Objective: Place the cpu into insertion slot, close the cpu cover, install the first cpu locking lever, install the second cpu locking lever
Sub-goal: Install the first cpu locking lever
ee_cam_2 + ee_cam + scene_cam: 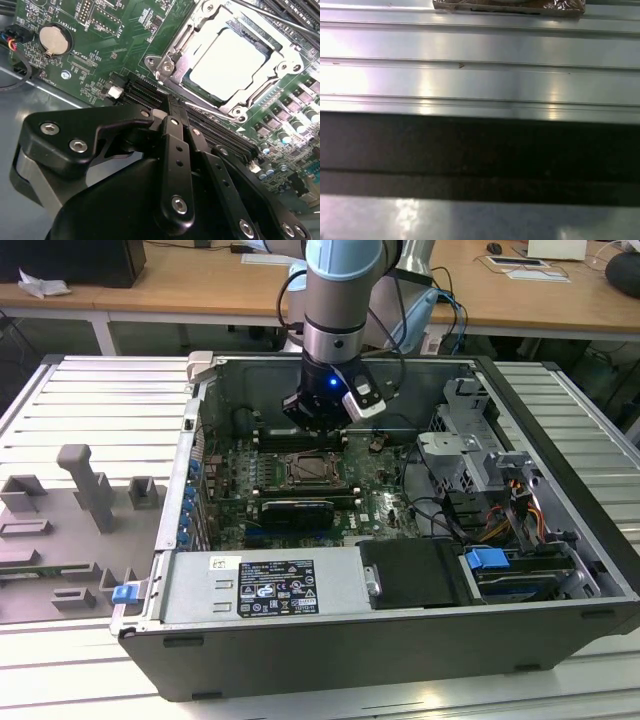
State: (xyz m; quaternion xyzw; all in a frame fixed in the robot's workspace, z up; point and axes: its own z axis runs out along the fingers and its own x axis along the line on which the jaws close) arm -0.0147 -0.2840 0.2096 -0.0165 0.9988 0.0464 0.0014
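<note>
Pincer above the motherboard, cpu seated in the insertion slot.

In the exterior view we see the arm reaching down into the open computer case (pixel 560 570) on the ribbed metal worktop (pixel 90 410), its pincer (pixel 318 425) hovering just beyond the far edge of the insertion slot (pixel 316 469). In the second wrist view the pincer (pixel 172 107) has its 2 black fingers (pixel 175 150) pressed together, holding nothing, beside the long black slots of the green circuit board (pixel 105 45). The cpu (pixel 227 57) lies flat in the insertion slot (pixel 167 62), its pale face showing through the window of the cpu cover (pixel 260 90), which lies down over it. A round coin battery (pixel 52 40) sits on the board well apart from the socket.
</note>
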